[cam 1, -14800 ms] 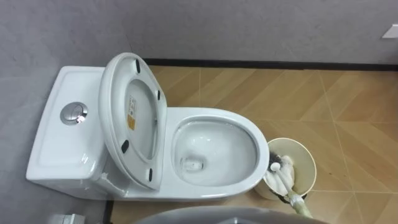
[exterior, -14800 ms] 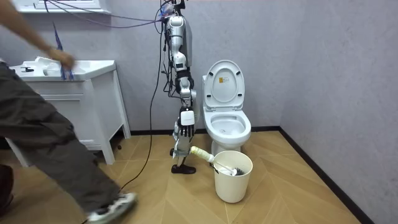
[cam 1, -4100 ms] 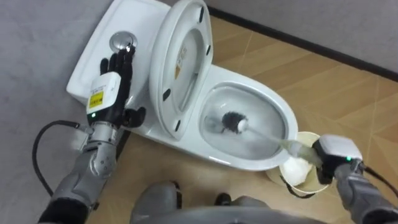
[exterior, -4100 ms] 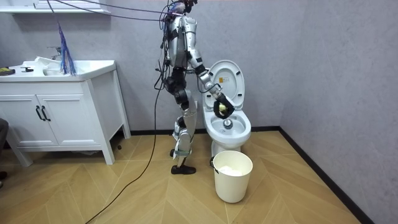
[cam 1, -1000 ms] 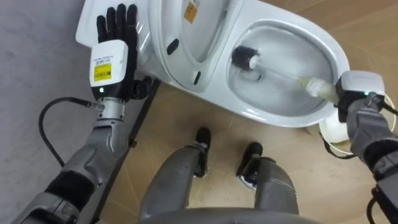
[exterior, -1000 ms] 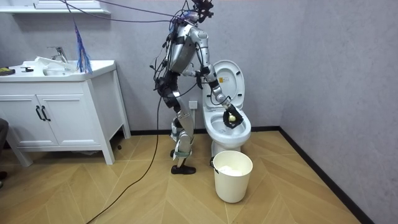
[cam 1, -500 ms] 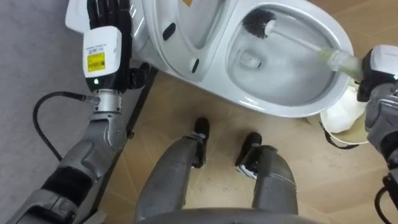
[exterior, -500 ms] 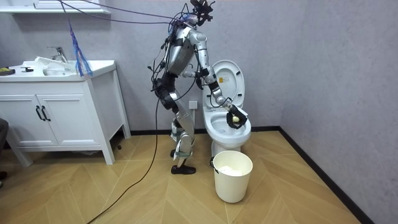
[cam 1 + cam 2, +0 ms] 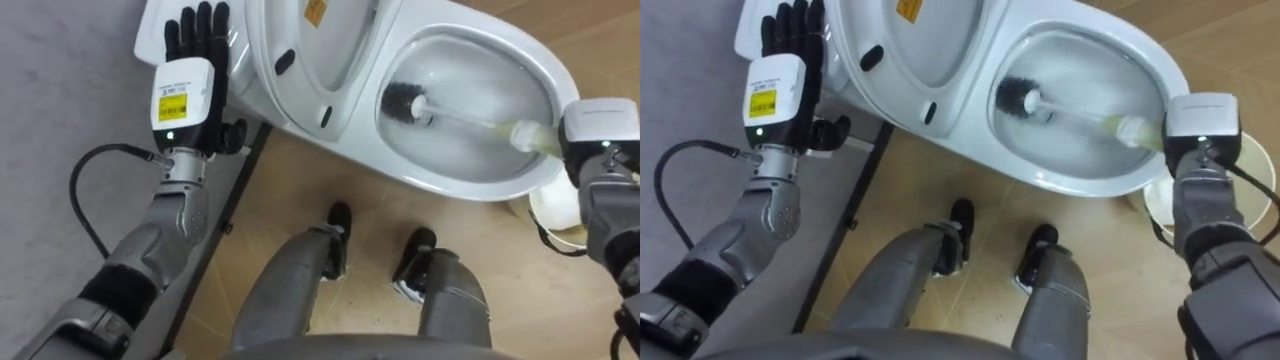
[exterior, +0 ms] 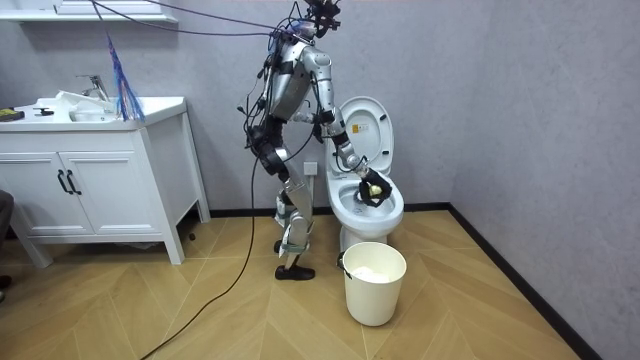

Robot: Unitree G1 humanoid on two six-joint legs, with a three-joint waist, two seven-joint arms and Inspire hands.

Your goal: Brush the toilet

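Beside the glossy white ceramic toilet bowl [image 9: 470, 190] the robot stands bent forward over it, its feet close to the bowl's side. At the front end of the bowl, the right hand [image 9: 598, 135] is clenched round the grip of the long white toilet brush [image 9: 470, 120]. The grip's pale yellow-green end sticks out of the hand toward the bowl. The brush lies with its long axis along the oval of the bowl, sloping down from the hand at the front rim. Its thin, straight, smooth shaft crosses over the wet inner wall. Its round head of dark bristles [image 9: 400, 100] points toward the back of the bowl and sits low inside it, well apart from the hand.

Just off the front of the bowl, a round cream plastic bucket [image 10: 374, 285] stands on the wooden herringbone floor.

Behind the bowl, the smooth white oval seat and lid [image 9: 320, 50] stand raised. Farther back still, the black left hand [image 9: 188, 85] is released, its fingers straight and together, held flat by the boxy white ceramic tank [image 9: 148, 42]; whether it touches the tank I cannot tell.
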